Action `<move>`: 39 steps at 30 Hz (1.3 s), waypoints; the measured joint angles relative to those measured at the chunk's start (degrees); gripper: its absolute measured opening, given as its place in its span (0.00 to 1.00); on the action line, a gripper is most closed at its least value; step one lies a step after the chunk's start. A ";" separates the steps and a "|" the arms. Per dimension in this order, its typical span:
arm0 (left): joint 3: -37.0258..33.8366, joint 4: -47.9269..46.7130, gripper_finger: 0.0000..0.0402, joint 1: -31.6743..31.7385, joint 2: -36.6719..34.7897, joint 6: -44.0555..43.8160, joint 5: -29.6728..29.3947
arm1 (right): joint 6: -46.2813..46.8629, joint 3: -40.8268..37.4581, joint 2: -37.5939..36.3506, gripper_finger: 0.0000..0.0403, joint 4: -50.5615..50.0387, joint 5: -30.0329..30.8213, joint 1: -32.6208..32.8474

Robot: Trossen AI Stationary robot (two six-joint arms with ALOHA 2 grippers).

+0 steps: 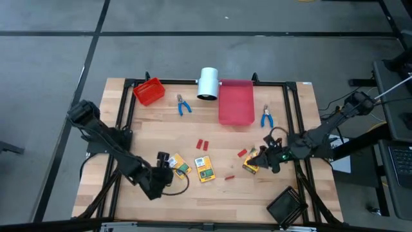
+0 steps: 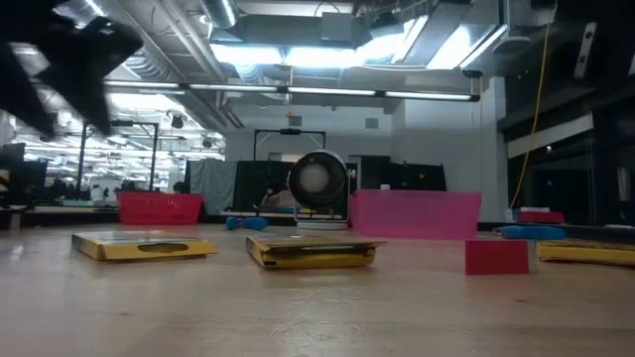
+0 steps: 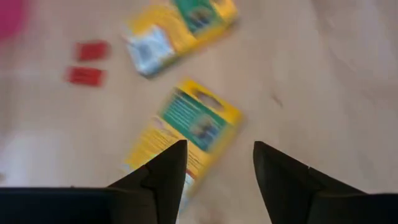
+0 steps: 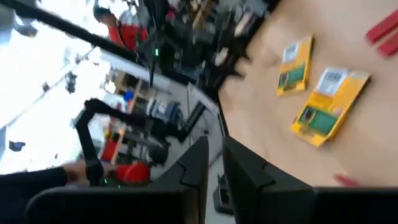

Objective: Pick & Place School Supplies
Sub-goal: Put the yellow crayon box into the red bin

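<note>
Three yellow boxes lie on the wooden counter (image 1: 212, 135). The left box (image 1: 181, 167) sits just in front of the left hand (image 1: 165, 164); in the left wrist view this box (image 3: 189, 127) lies flat right before the two dark fingers (image 3: 163, 177), which stand apart with bare wood between them and nothing held. The middle box (image 1: 205, 169) lies just beside it, toward the counter's centre, label up. The third box (image 1: 250, 165) is at the right hand (image 1: 262, 156), lying on the counter below it, neither touched nor gripped. In the right wrist view the fingers (image 4: 198, 163) are close together with only a thin gap, and nothing shows between them there.

Small red blocks are scattered around the boxes: a pair (image 1: 202, 144) near the middle of the counter, one (image 1: 242, 153) just beside the right hand, and one (image 1: 229, 176) nearer the front edge. Two blue-handled pliers lie toward the back — one (image 1: 183, 105) between the small red bin (image 1: 149, 91) and the white cylinder (image 1: 208, 83), the other (image 1: 266, 117) just right of the large red bin (image 1: 235, 101). A black tray (image 1: 287, 206) rests at the front right corner, well apart from everything else.
</note>
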 joint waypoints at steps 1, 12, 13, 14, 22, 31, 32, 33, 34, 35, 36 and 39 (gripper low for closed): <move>0.79 0.18 0.43 0.48 0.61 0.01 -1.42 | -0.07 1.66 1.74 0.13 0.03 -0.71 0.50; 2.93 15.65 0.31 2.73 3.27 -4.20 -0.66 | -5.73 21.49 15.22 0.13 -23.99 -7.29 4.15; 2.93 16.25 0.31 2.90 3.34 -4.70 -0.07 | -7.79 22.30 15.73 0.13 -24.93 -7.35 4.15; 2.93 17.08 0.30 3.16 3.69 -5.53 0.38 | -9.92 22.86 16.13 0.13 -25.57 -7.31 4.15; 8.02 15.65 0.38 6.26 10.93 -10.82 8.49 | -20.94 23.30 17.39 0.13 -26.93 -10.71 4.34; 23.46 -3.58 0.37 5.98 23.43 -27.80 9.65 | -20.19 23.30 17.38 0.13 -27.13 -7.27 7.99; 24.07 -3.60 0.37 5.96 24.16 -28.52 10.39 | -20.21 23.30 17.38 0.13 -27.10 -5.37 8.48; 24.40 -3.90 0.37 5.96 24.77 -29.86 10.93 | -20.18 23.30 17.38 0.13 -26.90 -3.68 8.88; 24.46 -4.12 0.37 5.94 25.28 -31.44 11.32 | -20.03 23.30 17.38 0.13 -26.56 -2.13 9.29; 24.42 -4.81 0.37 5.91 25.57 -33.07 11.58 | -19.90 23.30 17.37 0.13 -26.33 -0.78 9.63; 24.39 -5.85 0.37 5.90 25.68 -34.56 11.76 | -19.86 23.30 17.36 0.13 -26.02 0.40 10.00; 24.44 -8.86 0.36 5.94 25.65 -39.15 10.99 | -19.30 23.30 17.36 0.13 -25.33 4.05 11.44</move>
